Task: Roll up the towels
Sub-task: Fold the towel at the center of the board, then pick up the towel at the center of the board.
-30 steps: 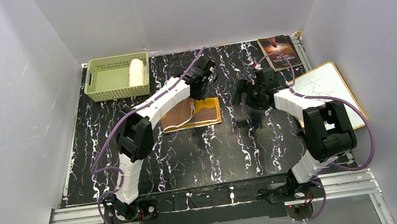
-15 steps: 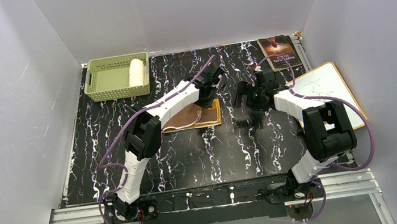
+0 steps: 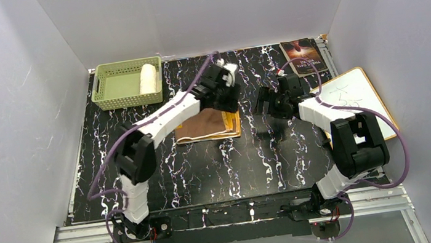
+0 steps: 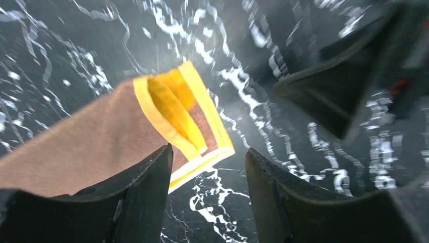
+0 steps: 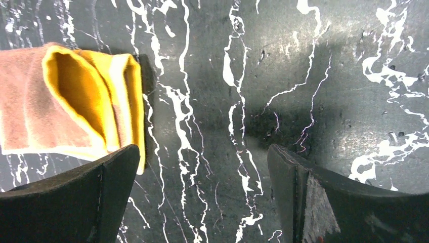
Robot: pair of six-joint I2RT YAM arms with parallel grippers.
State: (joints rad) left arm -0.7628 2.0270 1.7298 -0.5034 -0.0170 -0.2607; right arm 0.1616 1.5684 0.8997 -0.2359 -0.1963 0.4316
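Brown side up, the orange-yellow towel (image 3: pixel 207 124) lies folded flat in the middle of the black marbled bench (image 3: pixel 206 166). The left hand (image 4: pixel 208 152) hangs over its right edge, fingers apart and gripping nothing. The right hand (image 5: pixel 202 149), spread wide and empty, hovers over bare bench just right of that towel. The cream-white towel (image 3: pixel 147 78) sits rolled at the right end of the pale green basket (image 3: pixel 108 67) in the far left corner.

White-black arms (image 3: pixel 168 110), purple cables (image 3: pixel 106 164)
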